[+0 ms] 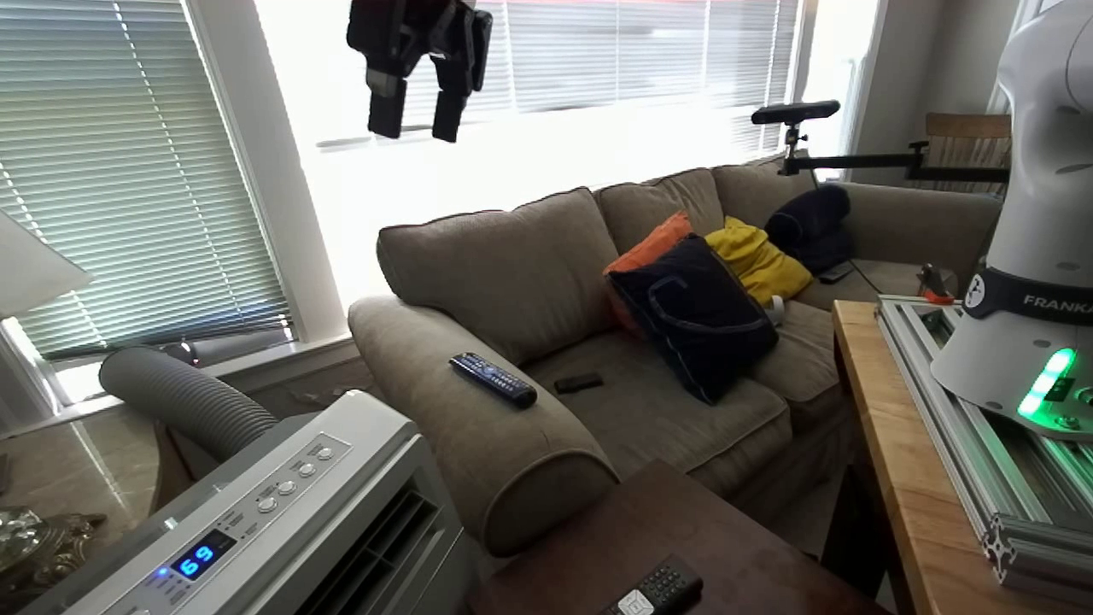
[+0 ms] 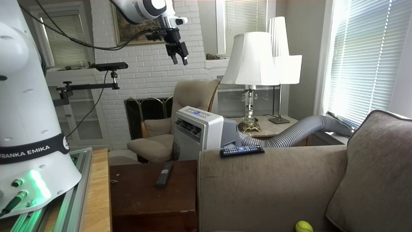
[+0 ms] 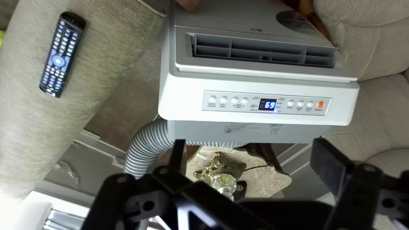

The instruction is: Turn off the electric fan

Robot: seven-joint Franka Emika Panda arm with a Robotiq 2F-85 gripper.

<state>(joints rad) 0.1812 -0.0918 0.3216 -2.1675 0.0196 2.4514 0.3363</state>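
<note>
The portable air conditioner, a boxy white-grey appliance, stands beside the sofa arm in both exterior views and fills the upper middle of the wrist view. Its display is lit blue and reads 69. The orange power button is at the right end of the button row in the wrist view. Slatted vents run along the front. My gripper is open and empty, fingers pointing down, high above the air conditioner's height in an exterior view. Its fingers are spread wide in the wrist view, touching nothing.
A black remote lies on the sofa arm. Another remote lies on the brown chest. A grey hose runs from the air conditioner to the window. A white-shaded lamp stands behind the air conditioner, and an armchair beside it.
</note>
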